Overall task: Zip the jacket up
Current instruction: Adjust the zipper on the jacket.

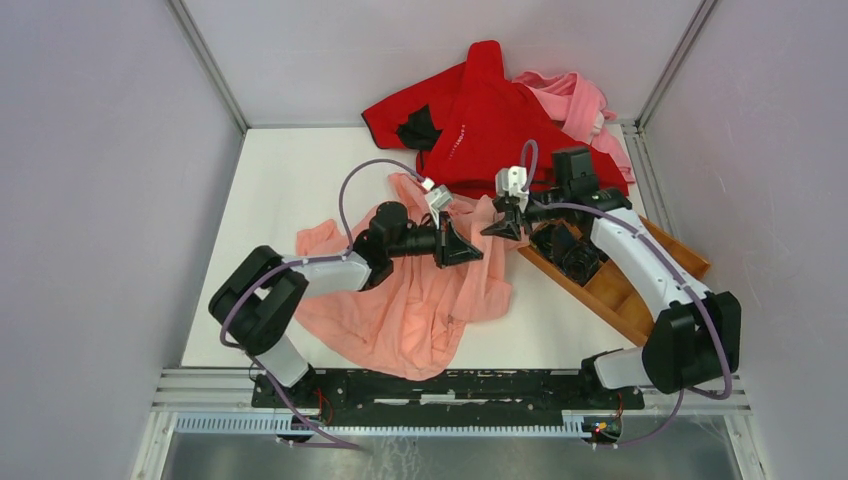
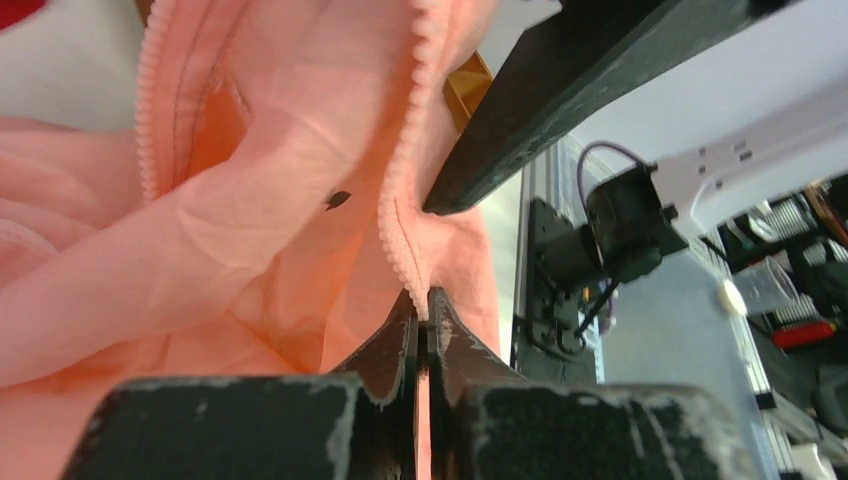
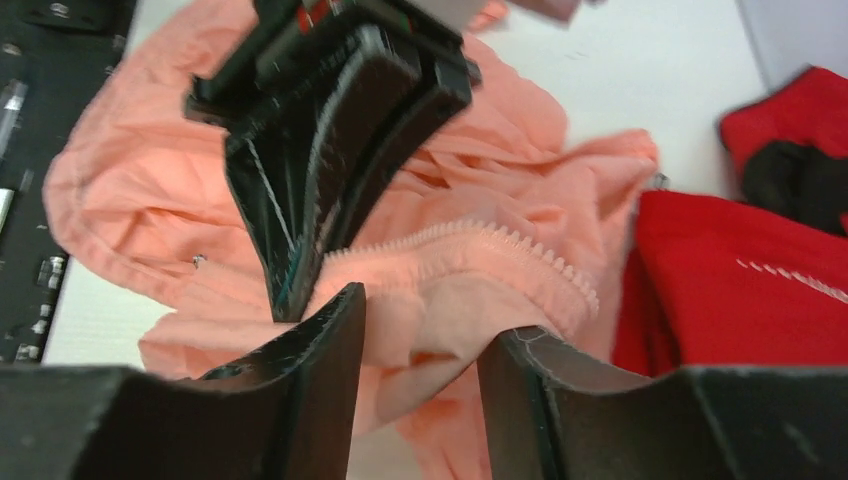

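The salmon-pink jacket (image 1: 420,300) lies crumpled in the middle of the table. My left gripper (image 1: 470,247) is shut on its zipper edge; in the left wrist view the zipper teeth (image 2: 400,215) run down into the closed gripper (image 2: 423,305). My right gripper (image 1: 505,226) is open just right of it. In the right wrist view a fold of jacket fabric (image 3: 450,320) sits between the spread fingers of the right gripper (image 3: 422,330), with a row of zipper teeth (image 3: 480,238) just beyond. The left gripper's fingers (image 3: 310,150) show close in front. No slider is visible.
A bright red garment (image 1: 480,120) lies at the back, with a paler pink garment (image 1: 575,100) behind it. A wooden tray (image 1: 625,290) sits at the right under my right arm. Walls enclose the table on three sides.
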{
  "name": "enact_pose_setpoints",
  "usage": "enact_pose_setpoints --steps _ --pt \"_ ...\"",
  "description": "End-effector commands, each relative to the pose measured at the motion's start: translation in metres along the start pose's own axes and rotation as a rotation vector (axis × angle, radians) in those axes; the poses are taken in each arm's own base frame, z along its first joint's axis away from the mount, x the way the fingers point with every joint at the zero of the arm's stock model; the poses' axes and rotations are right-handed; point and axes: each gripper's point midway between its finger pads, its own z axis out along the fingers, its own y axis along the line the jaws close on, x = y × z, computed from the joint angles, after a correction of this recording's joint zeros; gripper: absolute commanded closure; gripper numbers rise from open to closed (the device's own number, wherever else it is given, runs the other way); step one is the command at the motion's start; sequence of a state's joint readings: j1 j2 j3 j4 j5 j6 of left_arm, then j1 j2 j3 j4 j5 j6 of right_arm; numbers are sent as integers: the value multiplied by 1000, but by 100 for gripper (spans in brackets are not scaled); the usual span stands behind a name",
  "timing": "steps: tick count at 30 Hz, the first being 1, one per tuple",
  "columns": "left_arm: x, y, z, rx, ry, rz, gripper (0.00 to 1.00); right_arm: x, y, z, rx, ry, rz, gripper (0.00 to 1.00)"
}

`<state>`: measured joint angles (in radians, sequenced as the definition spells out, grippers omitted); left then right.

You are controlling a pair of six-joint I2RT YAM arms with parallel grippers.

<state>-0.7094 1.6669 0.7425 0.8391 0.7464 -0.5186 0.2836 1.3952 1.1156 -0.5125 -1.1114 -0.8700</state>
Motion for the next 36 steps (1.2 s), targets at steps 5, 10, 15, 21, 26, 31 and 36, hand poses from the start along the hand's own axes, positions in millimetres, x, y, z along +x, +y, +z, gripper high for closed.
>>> enact_pose_setpoints --steps 5,10,15,21,26,31,36 --pt "-49 11 -7 -259 -19 -116 98 -30 -29 -72 320 52 -70 24" --pt "-58 16 -5 -337 -9 -238 98 -30 12 -63 225 -26 -116 11" --pt "-77 14 -1 -388 -31 -287 98 -23 64 -40 47 -193 -78 2" --pt "-85 9 10 -443 -55 -333 98 12 108 6 -42 -182 13 2" --pt "-89 4 13 -477 -93 -330 98 16 104 19 51 -213 64 15" --pt "-104 -7 11 -470 -139 -301 98 15 101 21 153 -281 140 29" --pt "-118 -19 7 -443 -179 -280 98 22 95 25 241 -305 253 38"
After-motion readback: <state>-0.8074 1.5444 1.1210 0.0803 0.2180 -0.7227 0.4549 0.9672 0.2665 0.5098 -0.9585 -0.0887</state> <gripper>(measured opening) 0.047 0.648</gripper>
